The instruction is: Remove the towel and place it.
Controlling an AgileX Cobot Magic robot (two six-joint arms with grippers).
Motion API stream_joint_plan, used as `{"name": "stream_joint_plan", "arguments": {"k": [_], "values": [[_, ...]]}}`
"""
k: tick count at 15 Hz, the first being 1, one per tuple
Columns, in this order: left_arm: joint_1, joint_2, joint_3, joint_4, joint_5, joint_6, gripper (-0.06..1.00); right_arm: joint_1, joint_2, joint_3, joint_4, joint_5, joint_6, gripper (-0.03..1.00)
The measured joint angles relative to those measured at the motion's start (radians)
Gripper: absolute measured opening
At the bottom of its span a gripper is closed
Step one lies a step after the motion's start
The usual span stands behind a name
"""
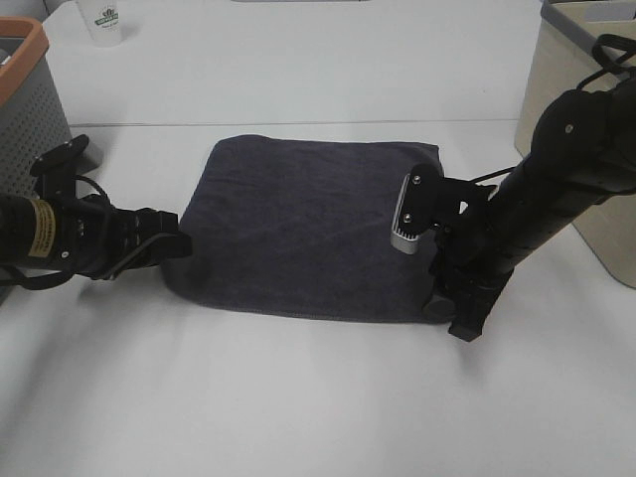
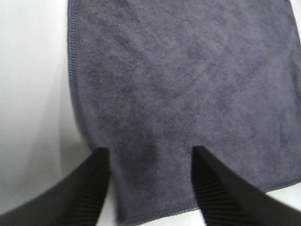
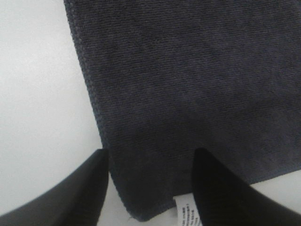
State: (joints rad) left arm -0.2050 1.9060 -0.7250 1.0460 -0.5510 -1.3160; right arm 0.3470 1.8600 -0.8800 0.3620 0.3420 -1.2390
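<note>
The towel is a dark charcoal-grey cloth lying flat on the white table in the middle of the high view. My left gripper is at its left edge, open, fingers straddling the towel's corner. My right gripper is at the towel's near right corner, open, fingers over the cloth. A small white tag shows at that corner in the right wrist view. Neither gripper holds anything.
A grey mesh basket with an orange rim stands at the far left. A beige basket with a grey rim stands at the far right behind my right arm. A white paper cup stands at the back left.
</note>
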Motion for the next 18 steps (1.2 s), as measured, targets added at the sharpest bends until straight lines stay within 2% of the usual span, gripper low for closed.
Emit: {"name": "stream_joint_plan", "arguments": {"k": [1, 2, 3, 5, 8, 10, 12, 15, 16, 18], "values": [[0.0, 0.0, 0.0, 0.0, -0.01, 0.0, 0.65, 0.0, -0.004, 0.0, 0.0, 0.004, 0.0, 0.58], [0.0, -0.009, 0.0, 0.006, -0.026, 0.0, 0.79, 0.0, -0.009, 0.0, 0.0, 0.008, 0.0, 0.6], [0.0, -0.03, 0.0, 0.018, -0.029, 0.0, 0.86, 0.0, -0.029, 0.0, 0.0, 0.011, 0.0, 0.61], [0.0, -0.095, 0.002, 0.029, -0.024, 0.0, 0.9, 0.0, -0.098, 0.0, 0.001, 0.007, 0.0, 0.62], [0.0, -0.211, -0.034, 0.038, 0.016, -0.006, 0.9, -0.001, -0.228, 0.0, -0.023, -0.077, 0.0, 0.62], [0.0, -0.287, -0.101, 0.079, 0.096, -0.039, 0.9, -0.001, -0.316, 0.0, -0.027, -0.163, 0.011, 0.62], [0.0, -0.35, -0.185, 0.163, 0.203, -0.071, 0.9, -0.001, -0.408, 0.0, -0.028, -0.256, 0.053, 0.62], [0.0, -0.422, -0.298, 0.27, 0.404, -0.102, 0.9, -0.001, -0.506, 0.0, -0.011, -0.415, 0.172, 0.62], [0.0, -0.439, -0.326, 0.288, 0.481, -0.1, 0.9, -0.001, -0.529, 0.0, 0.023, -0.478, 0.202, 0.62], [0.0, -0.463, -0.374, 0.285, 0.646, -0.059, 0.9, -0.003, -0.553, -0.03, 0.172, -0.554, 0.214, 0.62]]}}
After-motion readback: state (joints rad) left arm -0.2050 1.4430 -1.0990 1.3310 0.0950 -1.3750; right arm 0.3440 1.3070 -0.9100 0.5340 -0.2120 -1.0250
